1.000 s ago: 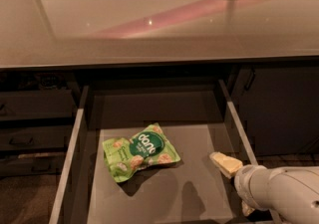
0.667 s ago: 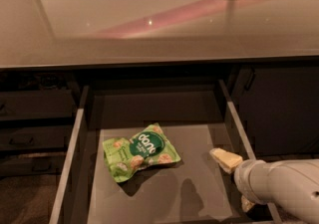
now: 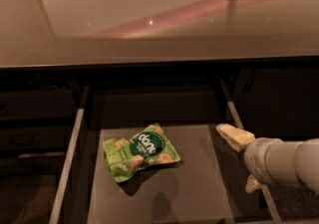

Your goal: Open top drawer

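The top drawer stands pulled out under the counter, showing its grey floor and pale side rails; its front lies below the picture's edge. A green snack bag lies on the drawer floor, left of centre. My gripper reaches in from the right at the drawer's right rail. It is open, with one pale finger over the drawer floor, the other lower by the rail, and nothing held between them.
A glossy beige countertop overhangs the drawer. Dark cabinet fronts flank the drawer on the left, and another on the right. The white arm enters from the right edge.
The gripper has risen and shifted slightly to the right. The drawer and the snack bag have stayed put.
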`<state>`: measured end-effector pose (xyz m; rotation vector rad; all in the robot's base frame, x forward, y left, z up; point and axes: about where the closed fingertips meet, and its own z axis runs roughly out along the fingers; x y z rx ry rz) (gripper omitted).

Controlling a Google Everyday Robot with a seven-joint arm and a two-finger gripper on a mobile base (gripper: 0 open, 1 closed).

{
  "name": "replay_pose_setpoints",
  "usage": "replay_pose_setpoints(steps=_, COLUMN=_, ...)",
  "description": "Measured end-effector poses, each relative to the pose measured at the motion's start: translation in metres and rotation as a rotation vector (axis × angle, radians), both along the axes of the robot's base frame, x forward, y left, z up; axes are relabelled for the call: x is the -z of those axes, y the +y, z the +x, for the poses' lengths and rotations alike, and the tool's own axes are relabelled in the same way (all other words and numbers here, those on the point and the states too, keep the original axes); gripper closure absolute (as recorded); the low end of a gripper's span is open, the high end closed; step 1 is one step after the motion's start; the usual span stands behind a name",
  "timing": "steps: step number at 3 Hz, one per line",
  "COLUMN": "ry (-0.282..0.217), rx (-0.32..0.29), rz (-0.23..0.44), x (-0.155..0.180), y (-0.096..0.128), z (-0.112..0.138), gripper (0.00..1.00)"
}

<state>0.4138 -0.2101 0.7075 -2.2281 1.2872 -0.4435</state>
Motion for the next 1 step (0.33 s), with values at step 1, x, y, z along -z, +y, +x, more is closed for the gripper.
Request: replay_pose_setpoints(steps=1, ry=0.000, rx=0.000, rz=0.000, x=0.0000, y=0.0000, z=0.0000, gripper=0.00)
